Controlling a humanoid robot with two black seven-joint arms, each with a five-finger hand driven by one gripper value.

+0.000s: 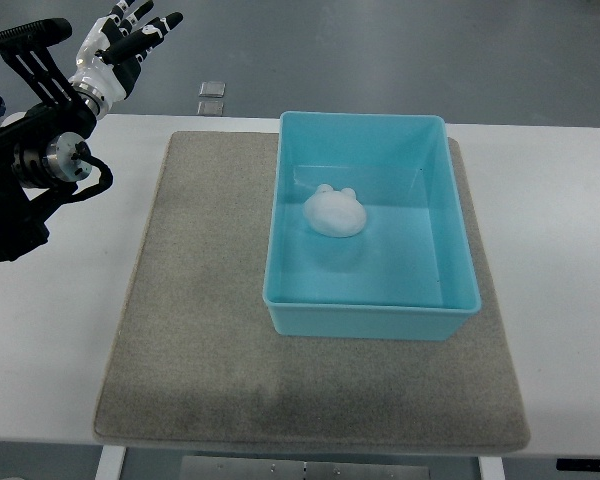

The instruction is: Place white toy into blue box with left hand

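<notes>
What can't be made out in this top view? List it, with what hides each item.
- Right arm: not in the top view at all.
- Left robot hand: fingers spread and empty, but the arm behind it is cut off by the left edge.
- White toy: lies in the blue box; its face details are too small and pale to read.
- Table: legs and underside are hidden beneath its top.
</notes>
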